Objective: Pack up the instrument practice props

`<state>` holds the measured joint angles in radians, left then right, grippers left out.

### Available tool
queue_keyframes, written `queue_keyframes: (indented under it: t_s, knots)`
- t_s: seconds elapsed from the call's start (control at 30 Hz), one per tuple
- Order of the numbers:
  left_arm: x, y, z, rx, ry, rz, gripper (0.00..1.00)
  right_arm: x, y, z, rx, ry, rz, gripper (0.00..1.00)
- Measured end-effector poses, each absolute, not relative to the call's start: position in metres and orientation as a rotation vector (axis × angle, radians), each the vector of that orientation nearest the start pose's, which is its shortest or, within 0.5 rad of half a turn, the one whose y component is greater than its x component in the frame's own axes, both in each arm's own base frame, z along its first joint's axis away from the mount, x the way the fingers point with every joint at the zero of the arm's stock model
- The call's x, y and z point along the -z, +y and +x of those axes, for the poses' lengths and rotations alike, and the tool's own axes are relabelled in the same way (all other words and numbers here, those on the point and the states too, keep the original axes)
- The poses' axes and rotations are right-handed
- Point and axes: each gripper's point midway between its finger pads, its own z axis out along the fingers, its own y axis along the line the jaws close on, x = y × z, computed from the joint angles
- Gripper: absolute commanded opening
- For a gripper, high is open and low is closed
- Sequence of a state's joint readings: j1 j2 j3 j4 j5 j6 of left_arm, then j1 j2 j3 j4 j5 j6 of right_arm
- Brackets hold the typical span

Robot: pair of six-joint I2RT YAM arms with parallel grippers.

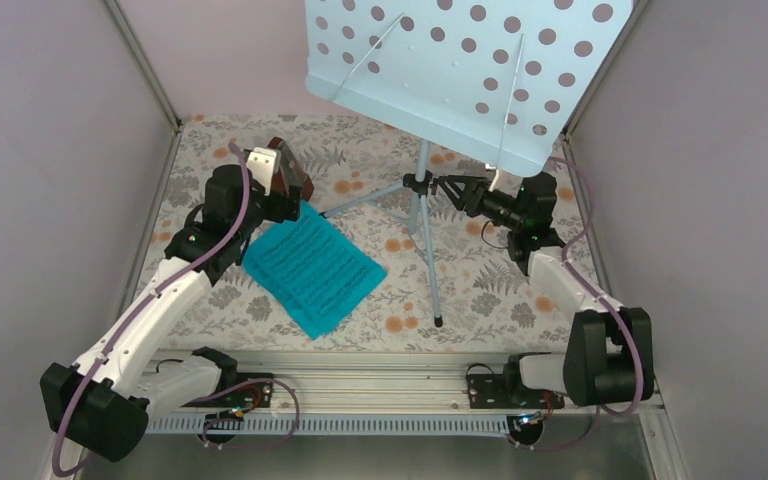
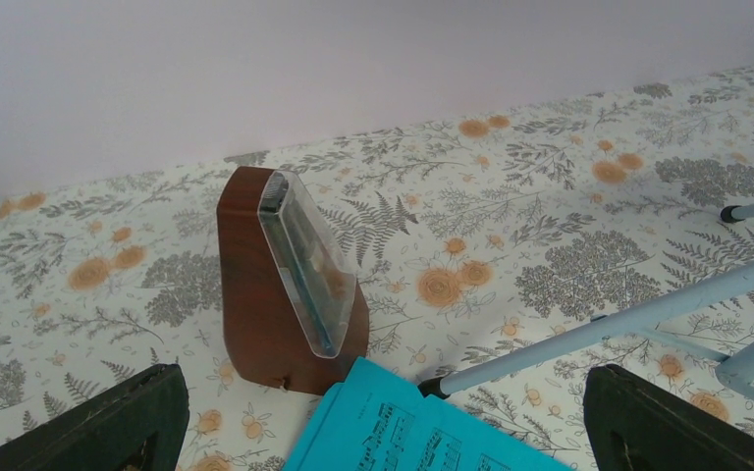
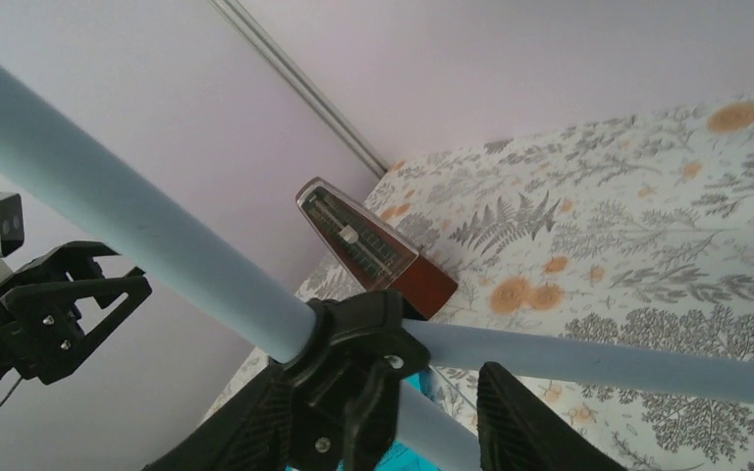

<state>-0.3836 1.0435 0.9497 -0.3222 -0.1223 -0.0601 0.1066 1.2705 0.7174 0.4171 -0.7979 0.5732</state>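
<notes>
The reddish-brown metronome (image 1: 288,170) stands upright at the back left, also seen in the left wrist view (image 2: 255,285) and right wrist view (image 3: 373,255). My left gripper (image 1: 265,190) is open and empty just short of it (image 2: 383,417). The teal music sheet (image 1: 312,265) lies flat beside the metronome (image 2: 403,432). The pale blue music stand (image 1: 460,70) stands on its tripod; one leg tip rests on the sheet's edge (image 2: 628,319). My right gripper (image 1: 445,188) is closing, its jaws straddling the stand's black tripod hub (image 3: 353,343); the gripper (image 3: 388,417) is not clamped.
A floral cloth (image 1: 500,290) covers the table. Grey walls and metal posts (image 1: 145,70) enclose three sides. An aluminium rail (image 1: 380,385) runs along the near edge. The stand's tray overhangs the back right, and its legs spread across the middle.
</notes>
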Motion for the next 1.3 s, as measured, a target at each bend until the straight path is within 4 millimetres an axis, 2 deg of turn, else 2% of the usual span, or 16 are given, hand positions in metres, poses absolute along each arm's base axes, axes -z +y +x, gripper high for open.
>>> queue_keyframes:
  t_s: [0.07, 0.13, 0.37, 0.57, 0.73, 0.8, 0.93, 1.3]
  knots:
    - [-0.28, -0.115, 0.342, 0.166, 1.973, 0.242, 1.0, -0.256, 0.161, 0.362, -1.2, 1.815, -0.217, 0.34]
    - [-0.28, -0.116, 0.342, 0.166, 1.973, 0.242, 1.0, -0.25, 0.162, 0.363, -1.232, 1.832, -0.222, 0.31]
    - [-0.28, -0.116, 0.342, 0.167, 1.973, 0.242, 1.0, -0.239, 0.172, 0.358, -1.351, 1.855, -0.289, 0.31]
    - [-0.28, -0.116, 0.342, 0.167, 1.973, 0.242, 1.0, -0.241, 0.176, 0.356, -1.389, 1.847, -0.332, 0.25]
    - [-0.28, -0.116, 0.342, 0.168, 1.973, 0.243, 1.0, -0.242, 0.177, 0.359, -1.395, 1.842, -0.35, 0.07]
    - [-0.28, -0.116, 0.342, 0.168, 1.973, 0.243, 1.0, -0.244, 0.178, 0.358, -1.389, 1.828, -0.378, 0.04]
    - [-0.28, -0.116, 0.342, 0.169, 1.973, 0.244, 1.0, -0.244, 0.178, 0.357, -1.311, 1.794, -0.46, 0.04]
    - [-0.279, -0.119, 0.341, 0.185, 1.975, 0.255, 1.0, -0.247, 0.175, 0.357, -0.876, 1.621, -0.739, 0.04]
